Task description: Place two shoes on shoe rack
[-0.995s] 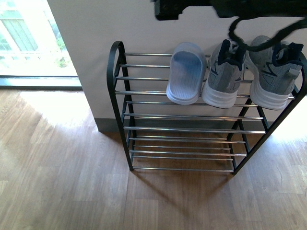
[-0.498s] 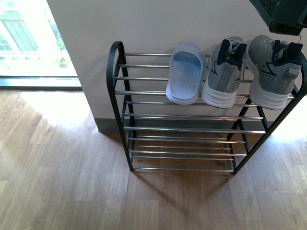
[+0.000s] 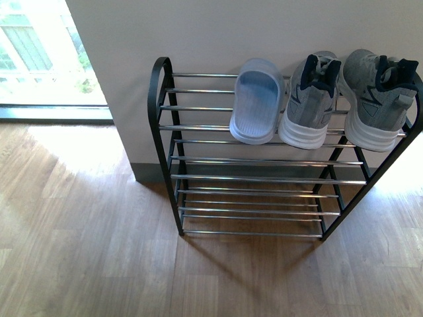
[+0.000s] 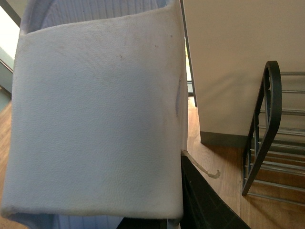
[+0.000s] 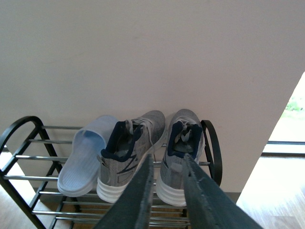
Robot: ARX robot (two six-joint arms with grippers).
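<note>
- Three shoes sit in a row on the top tier of the shoe rack (image 3: 165, 92), heels hanging over the front chrome bar: a pale blue slide (image 3: 256, 100), then the left grey sneaker (image 3: 310, 100) just beside it, then the right grey sneaker (image 3: 378, 99) against the far side frame.
- Both sneakers being up, that pair looks finished; the slide's mate is not on the rack.
- That second slide (image 4: 97, 114) fills the left wrist view, held up off the floor near the rack's arched end, apparently in the left claw, though the fingers are hidden and their grip cannot be told for certain.
- The right claw (image 5: 167, 191) hangs empty in front of the two sneakers, its fingers a narrow gap apart around nothing.
- Free bar space remains on the top tier between the arched frame and the first slide; the two lower tiers carry nothing.
- A pale wall (image 3: 218, 33) backs the rack, a bright window (image 3: 33, 53) lies to one side, and wood floor (image 3: 99, 251) runs up to it with nothing in the way.
</note>
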